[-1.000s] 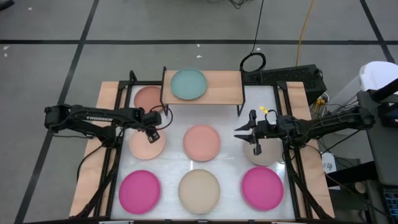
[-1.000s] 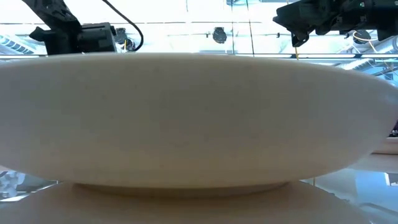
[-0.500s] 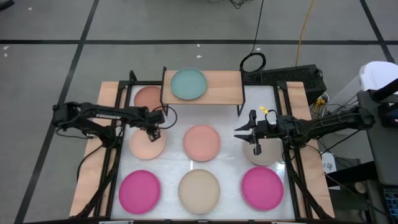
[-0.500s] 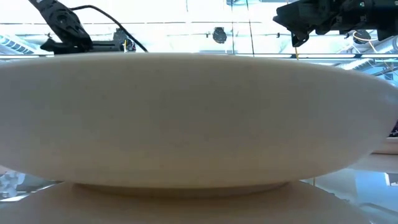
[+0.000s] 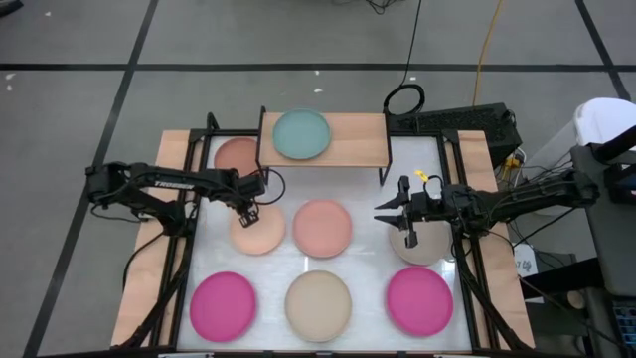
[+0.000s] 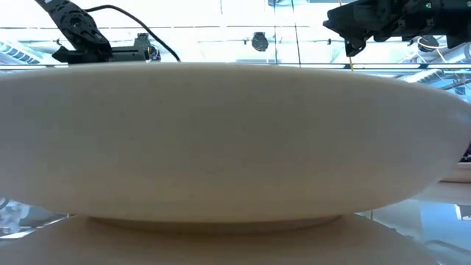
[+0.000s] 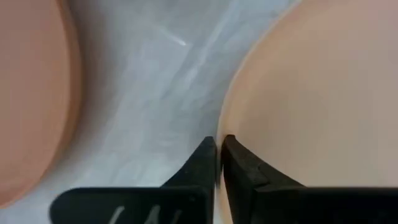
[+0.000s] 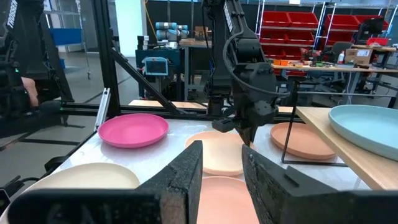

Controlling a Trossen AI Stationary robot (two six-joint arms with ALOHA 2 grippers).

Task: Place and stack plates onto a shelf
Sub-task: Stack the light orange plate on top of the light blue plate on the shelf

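Left gripper [image 5: 249,211]: I see it low over the table at the back edge of the peach plate [image 5: 258,230]; in its wrist view my two dark fingers [image 7: 239,168] are pinched together on that plate's rim, so I read it as clamped on the plate.
Peach plate: it lies on the white tabletop [image 5: 368,214], just in front of the brownish-red plate [image 5: 237,155] and close beside the pink plate [image 5: 322,227].
Right gripper [image 5: 395,212]: it hangs over the back edge of the taupe plate [image 5: 421,246] on my right side, fingers spread apart, holding nothing.
Shelf [image 5: 350,139]: it stands at the far middle of the table, wooden top on thin black legs.
Pale teal plate [image 5: 301,134]: it sits flat on the shelf's left half; the right half shows bare wood.
Brownish-red plate: on the table, partly tucked under the shelf's left end.
Front row: a magenta plate [image 5: 223,304] on the left, the beige plate [image 5: 318,303] in the middle, a second magenta plate [image 5: 419,299] on the right, all apart from one another.
Low view: the beige plate [image 6: 235,140] fills nearly all of it; I only make out arm parts above its rim.
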